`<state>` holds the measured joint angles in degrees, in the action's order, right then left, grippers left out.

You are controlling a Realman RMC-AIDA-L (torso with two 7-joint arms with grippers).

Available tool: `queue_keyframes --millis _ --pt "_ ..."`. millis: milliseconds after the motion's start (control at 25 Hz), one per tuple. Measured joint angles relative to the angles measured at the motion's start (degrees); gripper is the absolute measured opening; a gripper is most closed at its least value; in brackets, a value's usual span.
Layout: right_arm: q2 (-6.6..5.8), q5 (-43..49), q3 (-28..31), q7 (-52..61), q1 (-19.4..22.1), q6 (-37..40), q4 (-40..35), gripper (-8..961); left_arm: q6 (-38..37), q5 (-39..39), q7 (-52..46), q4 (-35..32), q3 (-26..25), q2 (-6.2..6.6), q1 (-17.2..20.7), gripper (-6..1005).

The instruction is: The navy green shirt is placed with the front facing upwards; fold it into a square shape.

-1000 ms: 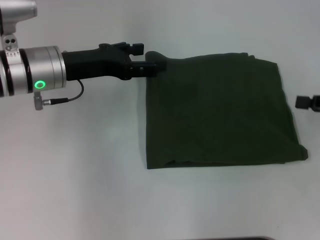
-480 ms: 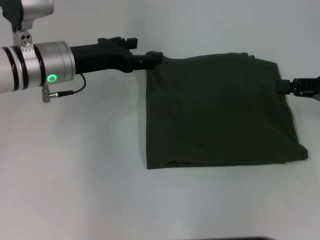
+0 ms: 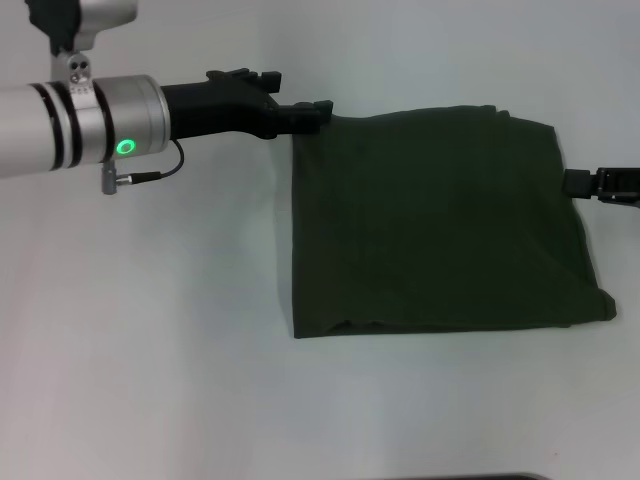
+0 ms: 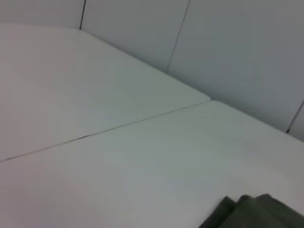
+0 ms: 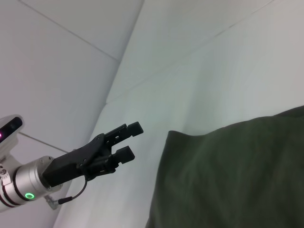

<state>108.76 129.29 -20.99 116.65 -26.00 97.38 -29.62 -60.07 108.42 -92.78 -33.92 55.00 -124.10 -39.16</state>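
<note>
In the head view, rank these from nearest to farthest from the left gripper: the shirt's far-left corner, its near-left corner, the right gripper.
1. Far-left corner of the navy green shirt: right at the left gripper, touching or nearly so.
2. Near-left corner: down the shirt's left edge, toward the robot.
3. Right gripper: across the shirt, at its right edge.

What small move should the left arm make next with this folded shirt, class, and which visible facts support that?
Probably bring the left pincer a little closer to the navy green shirt. The shirt lies folded, roughly square, on the table; the right wrist view shows the left pincer open beside the far left corner, holding no cloth. The right pincer waits at the opposite edge.
</note>
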Motion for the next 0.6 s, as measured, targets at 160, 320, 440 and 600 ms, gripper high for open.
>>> queue_keyframes --millis 160,320,440,600 --pt "-0.16 0.0 0.1 0.3 0.3 -0.8 0.0 267 4.7 -0.2 -0.3 1.0 3.3 0.0 -1.5 934" --pt "-0.14 0.0 0.1 0.6 0.4 -0.9 0.0 268 7.7 -0.2 -0.6 3.0 4.5 0.0 -2.8 934" --pt "0.09 0.0 0.1 0.7 0.4 -0.9 0.0 268 9.3 0.0 -0.7 4.4 4.8 0.0 -3.5 933" --pt "0.21 0.0 0.1 1.0 0.5 -0.9 0.0 268 9.8 0.2 -0.9 5.1 4.9 0.0 -3.6 933"
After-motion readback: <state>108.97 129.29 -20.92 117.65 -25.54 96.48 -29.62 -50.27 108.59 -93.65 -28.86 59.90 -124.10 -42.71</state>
